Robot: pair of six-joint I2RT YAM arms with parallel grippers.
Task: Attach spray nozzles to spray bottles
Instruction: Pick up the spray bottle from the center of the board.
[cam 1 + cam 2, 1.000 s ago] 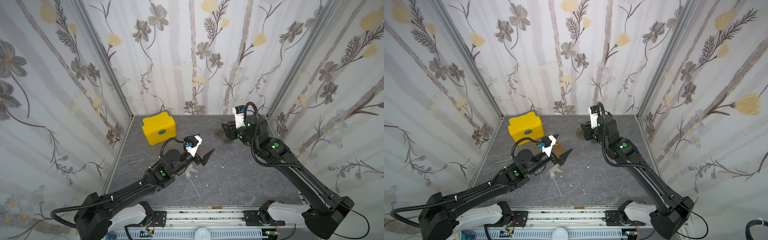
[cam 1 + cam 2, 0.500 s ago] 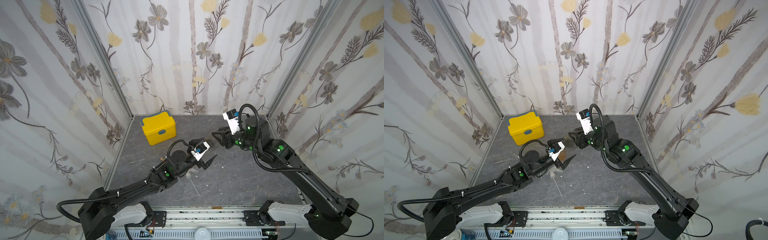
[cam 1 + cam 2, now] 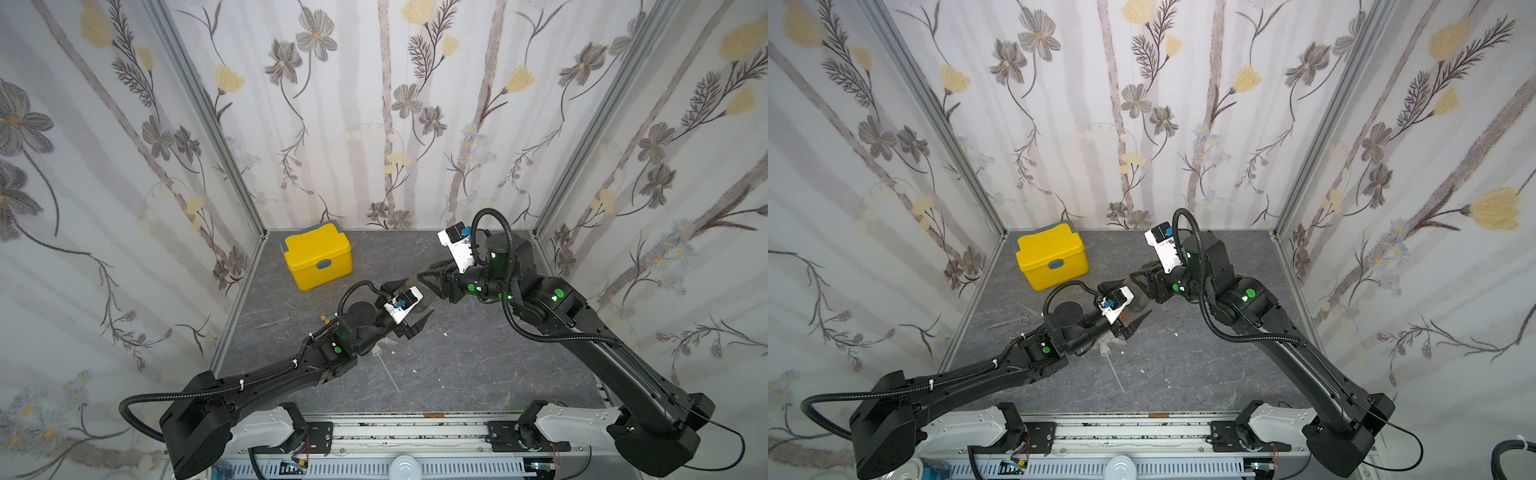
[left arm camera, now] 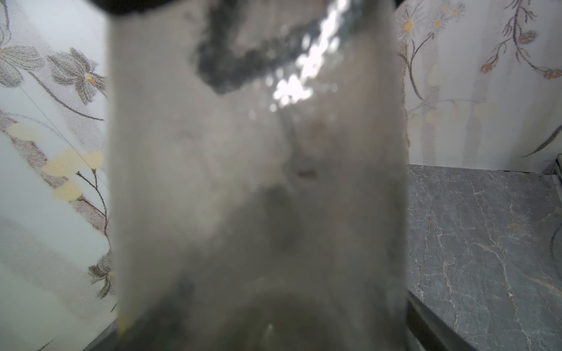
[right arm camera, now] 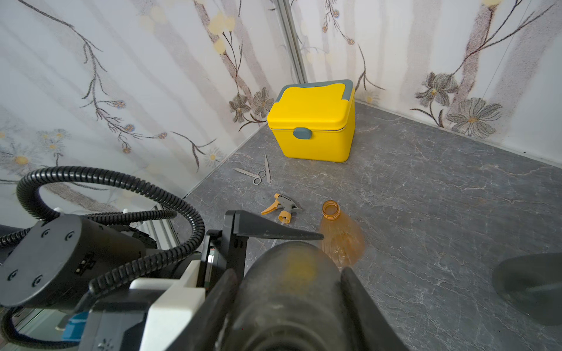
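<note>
Status: none of three attached, as far as I can see. My right gripper (image 5: 287, 273) is clamped on a grey bottle (image 4: 258, 182), held off the floor mid-table, slightly far of centre. My left gripper (image 3: 1127, 305) has its fingers spread either side of the same bottle (can't tell if the pads touch it; the left wrist view is all blurred bottle). I read it as a handover, so one hand holds while the other fetches a nozzle.

No nozzle on it that I can see. Amber bottle (image 5: 342, 240) stands upright left of centre, neck open, with the orange nozzle (image 5: 282, 208) just beside it, apart. One clear nozzle (image 3: 1106, 347) lies on the floor under my left arm. Second grey bottle: at the right edge of the right wrist view. Second clear nozzle: not in view. All three fits remain.
</note>
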